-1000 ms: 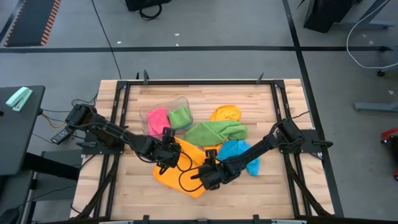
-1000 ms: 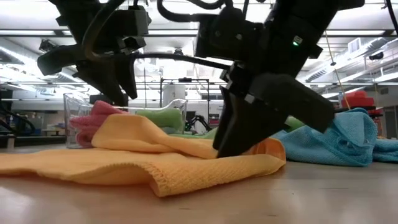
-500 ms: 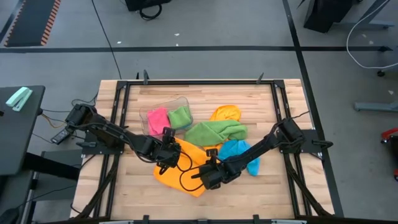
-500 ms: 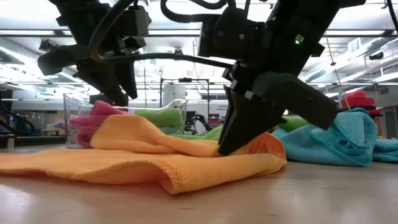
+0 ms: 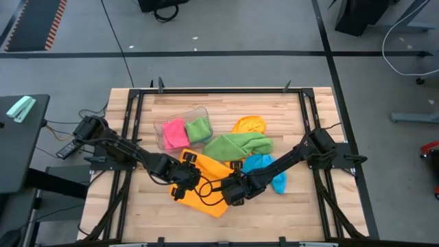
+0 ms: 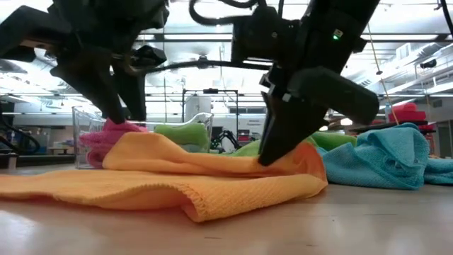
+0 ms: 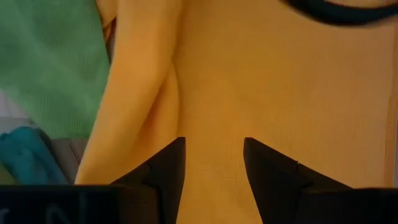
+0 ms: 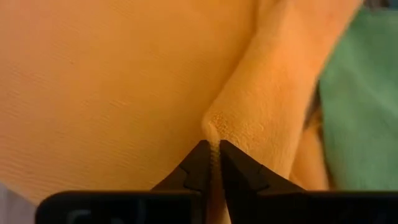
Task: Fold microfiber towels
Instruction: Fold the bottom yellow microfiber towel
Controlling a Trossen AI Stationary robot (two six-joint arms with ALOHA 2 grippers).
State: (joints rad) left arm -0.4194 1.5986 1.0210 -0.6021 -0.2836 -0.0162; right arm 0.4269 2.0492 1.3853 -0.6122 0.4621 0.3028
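Note:
An orange towel point(image 5: 206, 180) lies rumpled on the table's near middle, and it also shows in the low view point(image 6: 163, 180). My right gripper point(image 5: 232, 193) is shut on a raised ridge near the towel's right side. My left gripper point(image 5: 180, 184) is open over the towel's left part, with orange cloth between and beyond its fingers in the left wrist view point(image 7: 213, 155). A blue towel point(image 5: 266, 169), a green towel point(image 5: 236, 145) and a second orange towel point(image 5: 248, 125) lie to the right and farther back. My left gripper's open fingers point down at the orange towel's left part point(image 7: 211, 93); I cannot tell whether they touch it. My right gripper pinches a raised fold of the orange towel point(image 8: 214, 127) between its two fingers, slanting down from the table's right. The fold is drawn up a little point(image 6: 283, 159). The rest of the towel lies on the table.
A clear plastic tub point(image 5: 180, 112) at the back left holds a pink cloth point(image 5: 174, 132) and a green cloth point(image 5: 199, 128). The table's dark frame point(image 5: 212, 90) runs along the far edge. Bare wood point(image 5: 288, 216) shows at the near right.
My left gripper has moved toward the table's near edge over the orange towel. My right gripper, now shut on the fold, has risen a little and gone toward the right. It has drawn the towel's right part up while the rest stayed flat.

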